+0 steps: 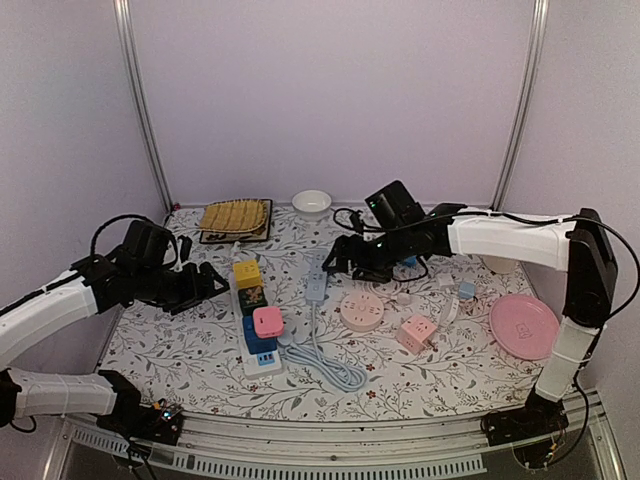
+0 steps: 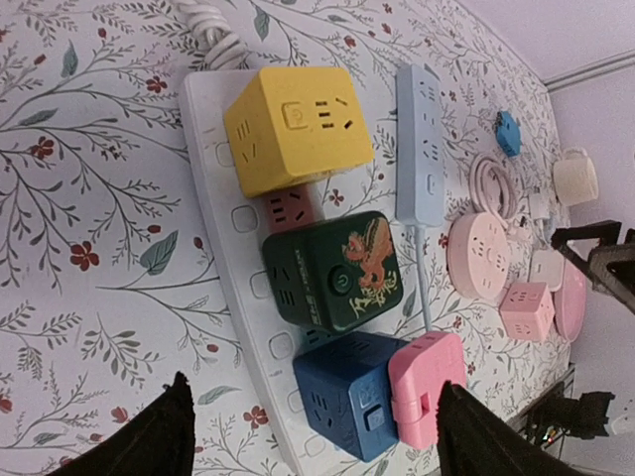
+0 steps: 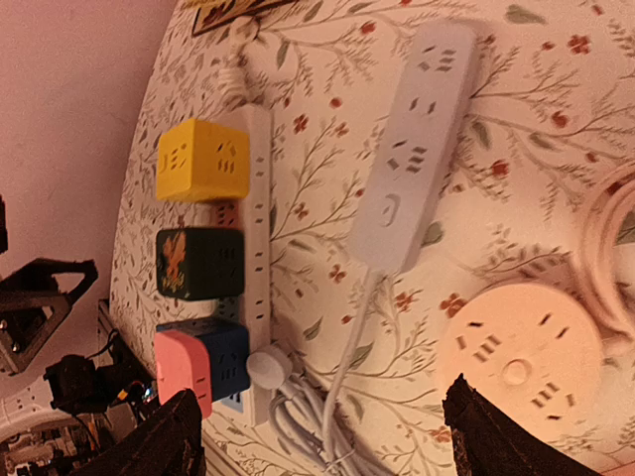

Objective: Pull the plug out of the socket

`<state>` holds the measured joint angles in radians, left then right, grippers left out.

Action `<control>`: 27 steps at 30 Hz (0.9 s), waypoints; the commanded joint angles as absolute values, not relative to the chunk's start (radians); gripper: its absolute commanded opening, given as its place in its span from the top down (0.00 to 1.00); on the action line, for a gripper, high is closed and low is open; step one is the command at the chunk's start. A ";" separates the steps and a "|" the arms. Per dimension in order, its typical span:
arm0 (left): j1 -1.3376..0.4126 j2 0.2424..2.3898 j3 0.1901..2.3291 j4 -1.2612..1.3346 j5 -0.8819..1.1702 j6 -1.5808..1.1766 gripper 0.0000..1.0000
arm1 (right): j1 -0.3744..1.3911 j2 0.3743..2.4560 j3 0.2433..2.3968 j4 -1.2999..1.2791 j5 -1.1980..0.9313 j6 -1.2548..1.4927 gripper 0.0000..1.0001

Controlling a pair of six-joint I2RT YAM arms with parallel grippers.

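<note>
A white power strip (image 1: 244, 335) lies left of centre on the flowered table. On it stand a yellow cube plug (image 1: 246, 273), a dark green cube plug (image 1: 251, 297) and a blue cube plug (image 1: 260, 335) with a pink plug (image 1: 267, 320) on top. My left gripper (image 1: 205, 283) is open and empty, just left of the strip. In the left wrist view its fingers (image 2: 149, 441) frame the blue cube (image 2: 347, 392) and pink plug (image 2: 429, 387) without touching. My right gripper (image 1: 340, 262) is open and empty, hovering right of the strip. The right wrist view shows the strip (image 3: 256, 248).
A pale blue strip (image 1: 317, 280) with a coiled white cable (image 1: 330, 365) lies mid-table. A round pink socket (image 1: 362, 311), pink cube (image 1: 416, 333) and pink plate (image 1: 524, 326) sit to the right. A woven mat (image 1: 236, 218) and white bowl (image 1: 312, 203) are at the back.
</note>
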<state>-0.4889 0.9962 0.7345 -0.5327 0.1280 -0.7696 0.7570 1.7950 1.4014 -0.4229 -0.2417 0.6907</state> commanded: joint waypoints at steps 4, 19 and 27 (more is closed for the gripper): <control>-0.453 0.971 0.637 -0.474 0.298 -0.695 0.22 | 1.008 1.945 1.527 -0.345 -0.261 0.809 0.15; -0.442 1.052 0.563 -0.390 0.424 -0.652 0.39 | 1.053 2.115 1.497 -0.025 -0.457 1.034 0.27; -0.442 1.087 0.551 -0.360 0.472 -0.631 0.39 | 1.053 2.124 1.446 0.074 -0.495 1.144 0.46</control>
<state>-0.4549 1.0683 0.5690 -0.4000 0.4259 -0.6571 1.0531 2.1044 1.4750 -0.0124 -0.4606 1.0695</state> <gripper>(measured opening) 0.609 0.551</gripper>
